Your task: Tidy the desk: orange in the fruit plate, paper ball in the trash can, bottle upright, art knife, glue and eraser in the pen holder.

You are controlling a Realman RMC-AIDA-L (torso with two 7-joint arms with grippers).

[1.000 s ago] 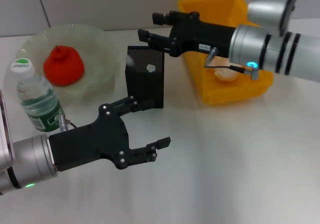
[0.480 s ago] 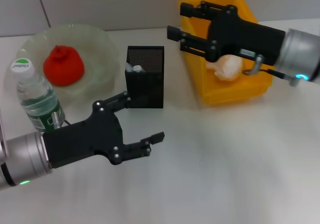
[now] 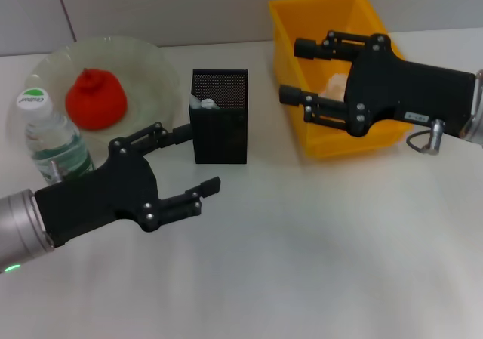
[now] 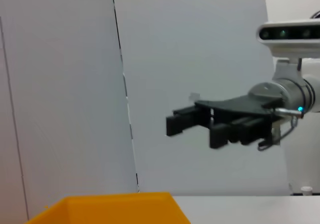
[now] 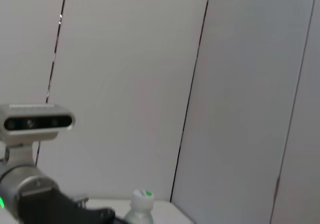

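Observation:
The orange (image 3: 95, 97) lies in the pale fruit plate (image 3: 155, 60) at the back left. The bottle (image 3: 49, 139) stands upright in front of the plate; it also shows in the right wrist view (image 5: 141, 204). The black mesh pen holder (image 3: 219, 120) stands mid-table with something white (image 3: 205, 103) inside. The yellow trash can (image 3: 317, 14) is at the back right; a bit of the paper ball (image 3: 336, 82) shows inside it behind my right gripper. My right gripper (image 3: 294, 70) is open and empty over the can. My left gripper (image 3: 198, 159) is open and empty, left of and in front of the pen holder.
The left wrist view shows the right gripper (image 4: 174, 123) farther off above the trash can's rim (image 4: 115, 204), with the wall behind. The art knife, glue and eraser are not seen lying on the table.
My right gripper has moved from above the pen holder to the right and nearer, over the trash can. My left gripper has drawn back to the left.

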